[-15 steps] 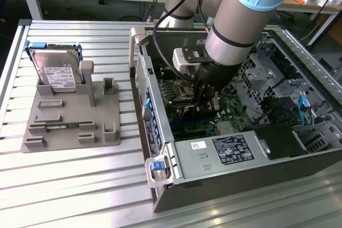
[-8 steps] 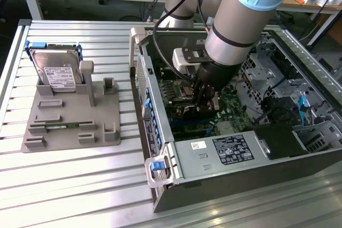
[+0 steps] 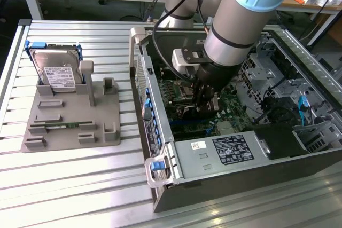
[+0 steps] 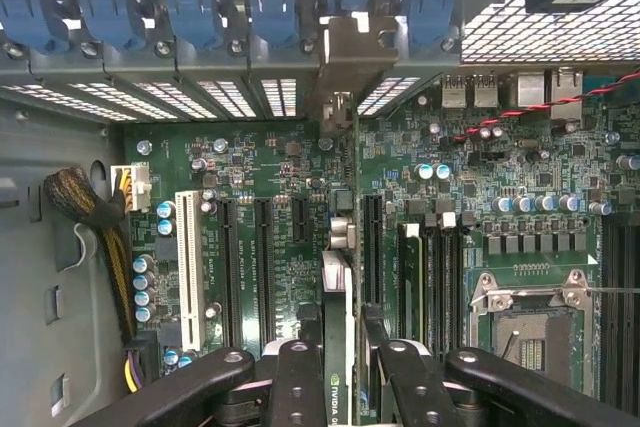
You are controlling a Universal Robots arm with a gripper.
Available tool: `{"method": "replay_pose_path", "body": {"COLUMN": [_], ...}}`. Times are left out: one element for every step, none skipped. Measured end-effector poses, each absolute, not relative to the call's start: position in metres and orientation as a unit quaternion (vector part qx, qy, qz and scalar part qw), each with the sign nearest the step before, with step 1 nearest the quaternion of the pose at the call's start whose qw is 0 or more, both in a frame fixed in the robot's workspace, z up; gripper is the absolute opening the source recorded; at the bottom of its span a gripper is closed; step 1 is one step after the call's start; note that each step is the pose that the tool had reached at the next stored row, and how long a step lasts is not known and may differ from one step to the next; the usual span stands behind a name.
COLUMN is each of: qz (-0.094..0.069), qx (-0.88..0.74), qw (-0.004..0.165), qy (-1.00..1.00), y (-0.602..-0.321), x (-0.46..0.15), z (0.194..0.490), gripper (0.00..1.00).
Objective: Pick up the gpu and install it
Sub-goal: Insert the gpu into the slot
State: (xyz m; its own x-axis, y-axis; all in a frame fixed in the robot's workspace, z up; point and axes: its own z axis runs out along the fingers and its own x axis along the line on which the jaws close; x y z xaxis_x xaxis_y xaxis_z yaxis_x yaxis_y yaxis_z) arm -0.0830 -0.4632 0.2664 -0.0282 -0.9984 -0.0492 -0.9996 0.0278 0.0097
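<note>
A: What is the gripper doing?
B: Its fingers pinch the gpu, a thin card on edge over the green board inside the computer case.
A: Any writing?
B: A white label on the hard drive, too small to read. The drive stands in the grey tray.
A: Anything close by?
B: Black slots, 1 white slot, blue clips.

Green-white logo mark on gpu edge; case and hard drive labels illegible.
</note>
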Motion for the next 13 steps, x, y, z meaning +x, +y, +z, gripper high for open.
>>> {"method": "replay_pose_path", "body": {"qz": [0.020, 0.020, 0.020, 0.020, 0.020, 0.020, 0.020, 0.020, 0.020, 0.020, 0.020, 0.020, 0.020], "qx": [-0.697, -0.697, -0.697, -0.697, -0.697, -0.697, -0.697, -0.697, -0.697, -0.697, -0.697, -0.697, -0.697], "qw": [0.015, 0.014, 0.015, 0.015, 0.015, 0.015, 0.015, 0.015, 0.015, 0.015, 0.015, 0.015, 0.015], "qy": [0.717, 0.717, 0.717, 0.717, 0.717, 0.717, 0.717, 0.717, 0.717, 0.717, 0.717, 0.717, 0.717], "y": [-0.4631, -0.4632, -0.4632, -0.4619, -0.4618, -0.4617, -0.4617, -0.4617, -0.4616, -0.4615, -0.4614, -0.4613, -0.4613], "x": [-0.0832, -0.0834, -0.0834, -0.0834, -0.0834, -0.0834, -0.0834, -0.0834, -0.0834, -0.0834, -0.0834, -0.0834, -0.0834], "z": [0.2681, 0.2705, 0.2707, 0.2701, 0.2699, 0.2697, 0.2694, 0.2691, 0.2687, 0.2684, 0.2681, 0.2678, 0.2676], "gripper": [0.26, 0.26, 0.26, 0.26, 0.26, 0.26, 0.26, 0.26, 0.26, 0.26, 0.26, 0.26, 0.26]}}
